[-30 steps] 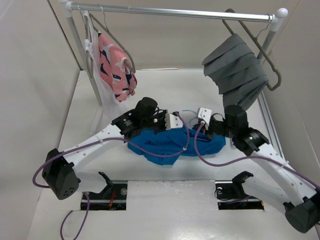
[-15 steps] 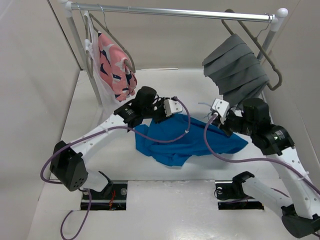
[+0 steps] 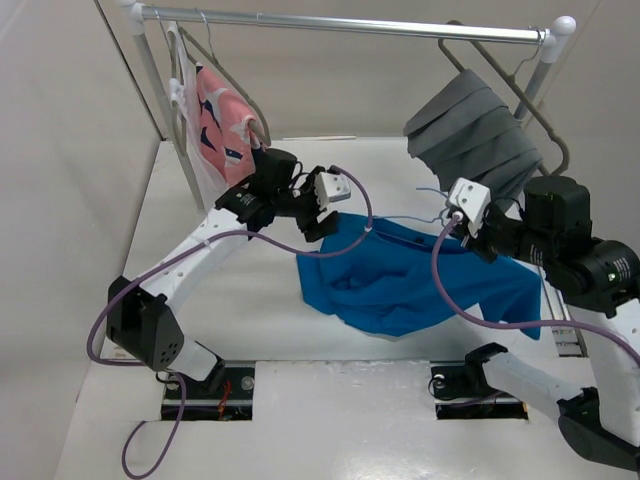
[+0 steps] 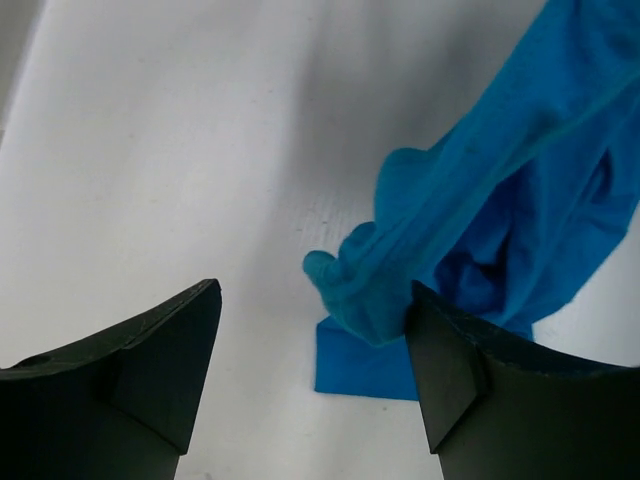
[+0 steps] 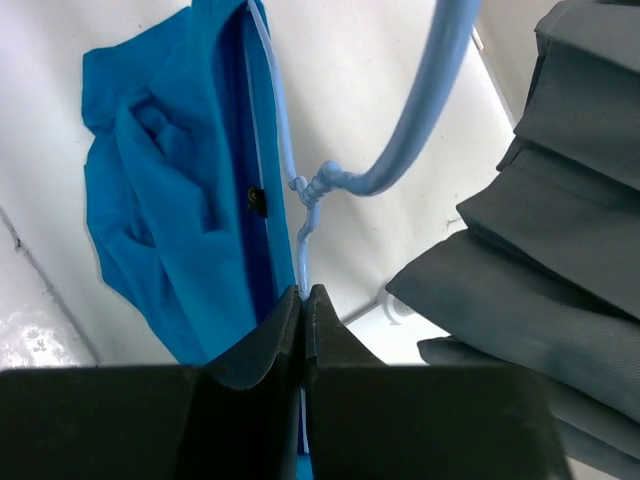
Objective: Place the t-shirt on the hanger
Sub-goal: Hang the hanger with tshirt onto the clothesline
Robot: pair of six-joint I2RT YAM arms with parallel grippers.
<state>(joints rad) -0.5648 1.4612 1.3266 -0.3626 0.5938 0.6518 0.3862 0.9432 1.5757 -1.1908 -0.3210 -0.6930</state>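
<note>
Right gripper [image 5: 303, 296]: fingers clenched on the thin wire of the hanger [image 5: 318, 185], just below the twist at the base of its hook; the hook curves up and away toward the top of the right wrist view.

T-shirt [image 3: 420, 285]: bunched and hanging from the hanger in front of the right gripper, between the two arms and over the middle of the table [image 3: 230, 300]; one light-blue arm of the wire runs along the upper edge of the cloth; whether the wire passes inside the shirt cannot be told.

Left gripper [image 4: 312, 298]: released, fingers wide apart with nothing between them; the left end of the shirt hangs just beyond the right finger; contact between the two cannot be told; the lowest fold sits at or just above the table surface.

Surroundings: rail [image 3: 340, 22] across the back; pink patterned garment [image 3: 228, 130] hung at its left end, just behind the left arm; grey pleated garment [image 3: 475, 140] hung at its right end, close beside the right gripper in the right wrist view.
</note>
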